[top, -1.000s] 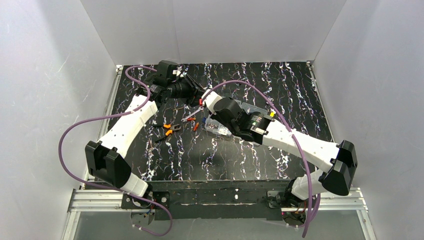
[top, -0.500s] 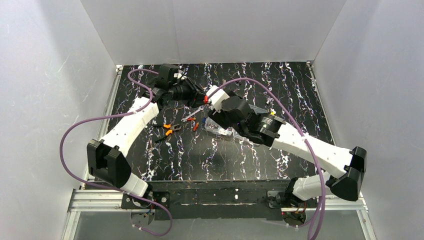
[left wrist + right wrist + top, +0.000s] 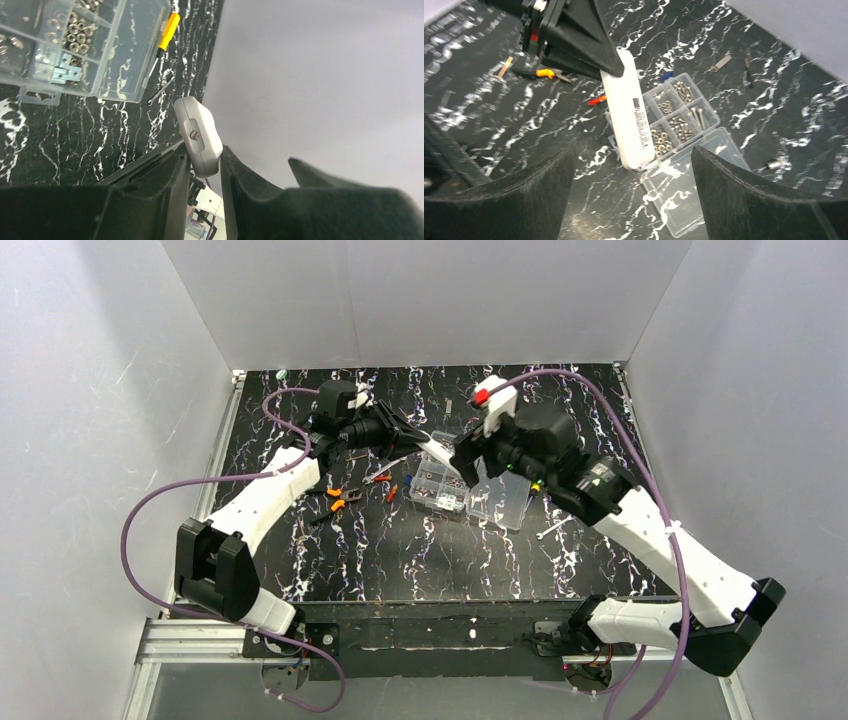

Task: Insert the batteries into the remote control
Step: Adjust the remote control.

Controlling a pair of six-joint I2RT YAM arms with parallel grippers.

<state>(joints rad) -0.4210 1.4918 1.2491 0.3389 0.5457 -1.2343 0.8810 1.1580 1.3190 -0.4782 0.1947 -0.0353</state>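
Observation:
The remote control is a slim white bar held in the air above the clear compartment box, with my left gripper shut on its far end. In the left wrist view its rounded end, with a small screw, sticks up between the two black fingers. In the right wrist view the remote control shows a printed label, slanting down from the left fingers. My right gripper stands wide open just short of the remote's free end, holding nothing. I cannot pick out the batteries.
A clear compartment box of nuts and screws lies open mid-table, its lid flat beside it. Orange-handled tools lie to its left. A yellow-handled screwdriver lies past the box. Small metal bits are scattered on the black marbled mat.
My right gripper has opened wide and drawn back to the right, off the remote control. The left gripper has kept its hold and shifted slightly right.

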